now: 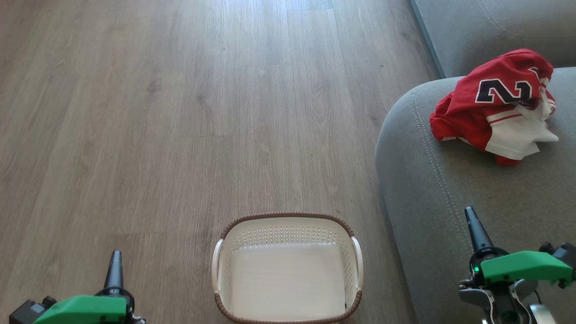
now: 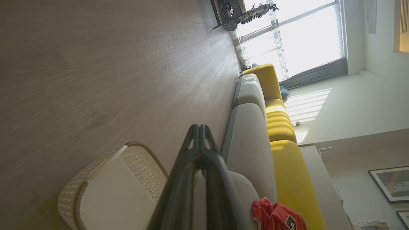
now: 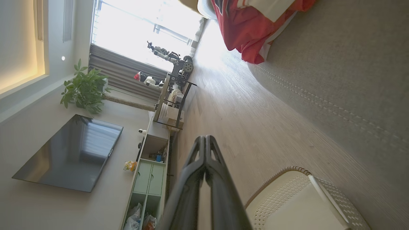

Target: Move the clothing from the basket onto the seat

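A crumpled heap of red clothing (image 1: 495,105) with white trim and a black number lies on the grey seat (image 1: 450,198) at the right; the same clothing (image 2: 274,217) (image 3: 246,28) shows in both wrist views. The white basket (image 1: 288,270) with its brown rim stands on the floor at bottom centre, nothing inside it. My left gripper (image 1: 114,263) hovers left of the basket, shut with nothing in it. My right gripper (image 1: 472,222) is over the seat's front part, shut and holding nothing. The basket (image 2: 105,188) (image 3: 297,204) sits beside each gripper's fingers.
Wooden floor (image 1: 180,112) stretches ahead and to the left. A second grey cushion (image 1: 495,27) lies at the top right. Farther off are a yellow sofa back (image 2: 281,127), a window, a TV (image 3: 70,153), a plant and a low cabinet (image 3: 150,172).
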